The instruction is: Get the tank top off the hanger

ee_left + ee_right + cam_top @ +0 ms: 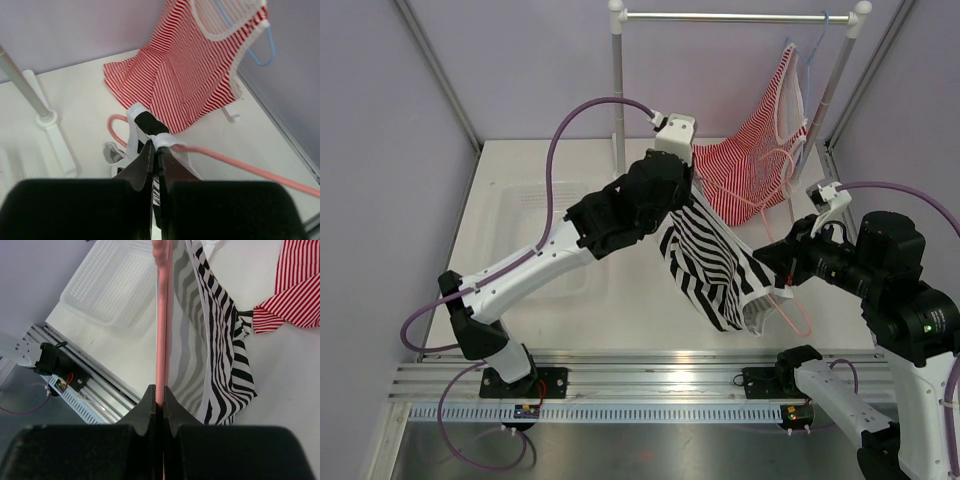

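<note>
Pink wire of the hanger [161, 315] sits clamped in the shut right claw [160, 392], right of centre. The left claw [155, 145] pinches the tank top [710, 265] by its white strap [134, 127] (jaws tight together). Draw the strap leftward off the wire's shoulder, with the right claw holding firm.

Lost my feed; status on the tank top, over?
Left gripper shut on tank top strap. Right gripper shut on hanger. Tank top not yet off hanger. Red-striped top hangs close behind.

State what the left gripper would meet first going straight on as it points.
The left gripper pinches the tank top; just past it the hanger crosses, then probably the red top. Depth unclear.
</note>
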Motion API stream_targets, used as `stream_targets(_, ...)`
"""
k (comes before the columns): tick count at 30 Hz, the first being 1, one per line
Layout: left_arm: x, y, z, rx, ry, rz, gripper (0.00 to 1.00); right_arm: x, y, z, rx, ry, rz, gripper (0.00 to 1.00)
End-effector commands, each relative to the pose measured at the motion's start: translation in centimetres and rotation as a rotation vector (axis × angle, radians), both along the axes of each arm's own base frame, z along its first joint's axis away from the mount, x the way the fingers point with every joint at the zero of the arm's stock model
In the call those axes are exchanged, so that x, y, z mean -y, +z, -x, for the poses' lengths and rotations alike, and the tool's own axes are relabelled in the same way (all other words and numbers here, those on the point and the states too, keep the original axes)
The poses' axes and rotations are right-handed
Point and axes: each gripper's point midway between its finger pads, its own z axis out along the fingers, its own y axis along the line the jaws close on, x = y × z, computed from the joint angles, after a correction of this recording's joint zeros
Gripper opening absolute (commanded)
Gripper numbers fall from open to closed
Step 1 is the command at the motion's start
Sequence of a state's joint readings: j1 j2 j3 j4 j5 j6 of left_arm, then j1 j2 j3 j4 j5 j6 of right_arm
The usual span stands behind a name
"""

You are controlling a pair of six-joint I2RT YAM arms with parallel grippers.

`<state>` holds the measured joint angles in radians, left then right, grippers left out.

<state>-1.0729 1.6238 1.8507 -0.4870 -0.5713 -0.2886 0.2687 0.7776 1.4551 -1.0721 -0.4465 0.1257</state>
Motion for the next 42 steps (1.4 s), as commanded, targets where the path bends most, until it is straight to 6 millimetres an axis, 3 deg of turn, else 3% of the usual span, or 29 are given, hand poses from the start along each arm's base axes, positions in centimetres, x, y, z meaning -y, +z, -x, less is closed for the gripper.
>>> stream_targets(1, -4.1, 2.1, -1.9, 0.032, 0.149, 0.058, 0.00, -0.5, 0.1, 0.8, 0.042, 0.065, 0.023, 0.00)
stream_targets(6, -7.6, 0.6, -4.2, 0.002, 0.240, 0.027, 0.00, -0.8, 0.0, 2.7, 0.073, 0.129, 0.034, 0.00)
stream_targets(10, -8.7, -1.5, -5.1, -0.032, 0.265, 0.008, 0.00, -0.9, 0.4, 3.3, 0.110, 0.153, 0.021, 0.00)
stream_targets(14, -8.7, -2.8, -4.9, -0.058, 0.247, 0.038, 0.00, 0.0, 0.9, 2.5, 0.162, 0.081, 0.023, 0.00)
stream_targets(19, -7.5, -4.1, -4.6, -0.102, 0.193, 0.065, 0.00, 0.2, 1.6, 2.2, 0.217, 0.050, -0.008, 0.00)
stream_targets(22, -5.5, -5.5, -3.0, -0.148, 0.085, 0.123, 0.00, 0.3, 2.2, 0.7, 0.240, -0.026, -0.071, 0.00)
stream_targets(23, -5.5, -4.5, -2.0, -0.137, 0.048, 0.169, 0.00, 0.4, 3.8, 0.1, 0.306, -0.060, -0.118, 0.00)
stream_targets(24, -4.2, -6.0, -0.9, -0.166, -0.034, 0.203, 0.00, 0.2, 4.2, -0.1, 0.309, -0.072, -0.168, 0.00)
stream_targets(27, -2.4, -4.7, 3.2, -0.174, -0.222, 0.311, 0.00, -0.6, 5.3, -1.7, 0.395, -0.072, -0.257, 0.00)
stream_targets(28, -1.8, -5.7, 4.7, -0.196, -0.266, 0.299, 0.00, -1.0, 5.9, -2.4, 0.437, -0.069, -0.285, 0.00)
stream_targets(34, -0.9, -6.1, 10.8, -0.230, -0.461, 0.323, 0.00, -1.8, 7.6, -4.9, 0.527, -0.076, -0.328, 0.00)
stream_targets(35, -0.9, -7.7, 11.7, -0.268, -0.496, 0.313, 0.00, -1.5, 7.8, -5.9, 0.538, -0.113, -0.322, 0.00)
stream_targets(37, -1.5, -8.2, 12.5, -0.271, -0.511, 0.317, 0.00, -0.6, 8.2, -7.2, 0.567, -0.179, -0.291, 0.00)
stream_targets(38, -1.9, -10.3, 12.8, -0.301, -0.501, 0.286, 0.00, 0.6, 8.4, -8.1, 0.583, -0.259, -0.279, 0.00)
stream_targets(41, -3.1, -13.9, 12.6, -0.342, -0.439, 0.224, 0.00, 3.0, 8.9, -9.8, 0.646, -0.415, -0.263, 0.00)
stream_targets(42, -4.0, -16.2, 12.2, -0.369, -0.386, 0.184, 0.00, 3.4, 9.0, -10.0, 0.653, -0.440, -0.259, 0.00)
